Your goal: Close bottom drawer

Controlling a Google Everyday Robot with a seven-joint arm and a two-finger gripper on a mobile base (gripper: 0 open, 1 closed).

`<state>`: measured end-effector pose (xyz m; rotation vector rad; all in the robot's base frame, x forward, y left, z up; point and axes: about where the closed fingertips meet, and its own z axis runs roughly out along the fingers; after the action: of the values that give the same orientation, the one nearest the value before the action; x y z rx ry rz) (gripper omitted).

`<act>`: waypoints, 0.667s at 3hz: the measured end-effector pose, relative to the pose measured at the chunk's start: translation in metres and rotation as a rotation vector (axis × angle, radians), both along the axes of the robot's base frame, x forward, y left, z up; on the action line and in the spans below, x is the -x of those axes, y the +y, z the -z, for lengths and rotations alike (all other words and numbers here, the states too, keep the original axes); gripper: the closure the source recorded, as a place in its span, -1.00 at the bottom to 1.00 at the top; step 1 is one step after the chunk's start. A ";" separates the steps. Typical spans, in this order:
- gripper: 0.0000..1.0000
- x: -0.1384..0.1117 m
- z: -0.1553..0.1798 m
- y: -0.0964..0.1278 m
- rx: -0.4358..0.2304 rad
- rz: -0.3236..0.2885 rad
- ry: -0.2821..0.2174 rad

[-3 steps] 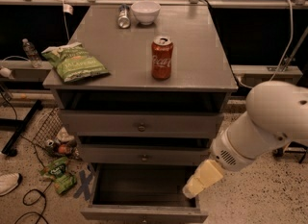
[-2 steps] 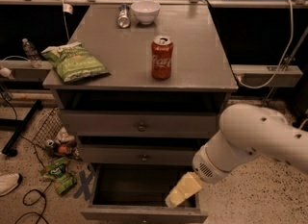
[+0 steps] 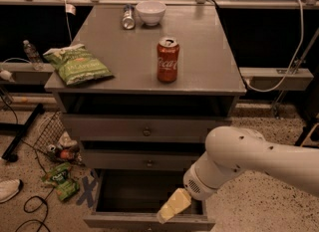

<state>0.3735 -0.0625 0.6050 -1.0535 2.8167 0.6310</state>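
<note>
**Camera view.** My gripper (image 3: 172, 207) hangs at the end of my white arm (image 3: 249, 161), which reaches in from the right. It sits low in front of the cabinet, below the front edge of the worktop (image 3: 209, 52) and towards its front right corner. It is over the right half of the bottom drawer (image 3: 119, 221), just above the drawer's front panel. I cannot tell whether the gripper is open or closed, and I see nothing held in it.

The bottom drawer stands pulled well out towards the camera, with its dark interior exposed. Above it, the middle drawer (image 3: 114, 159) and the top drawer (image 3: 99, 126) each show a small round knob at the centre of the front.

On the worktop:
- A red cola can (image 3: 168, 59) stands upright near the middle.
- A green chip bag (image 3: 77, 64) lies at the left edge, near the front left corner.
- A white bowl (image 3: 151, 12) sits at the back edge.
- A silver can (image 3: 128, 17) stands upright just beside the bowl, on its left.

Litter (image 3: 60, 178) lies on the floor below the left edge.
</note>
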 end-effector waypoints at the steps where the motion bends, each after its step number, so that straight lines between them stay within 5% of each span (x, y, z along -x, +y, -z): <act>1: -1.00 0.005 0.024 -0.010 -0.006 0.050 0.036; 2: -1.00 0.008 0.082 -0.035 -0.053 0.170 0.091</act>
<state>0.3658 -0.0971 0.5226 -0.7845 2.9077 0.7490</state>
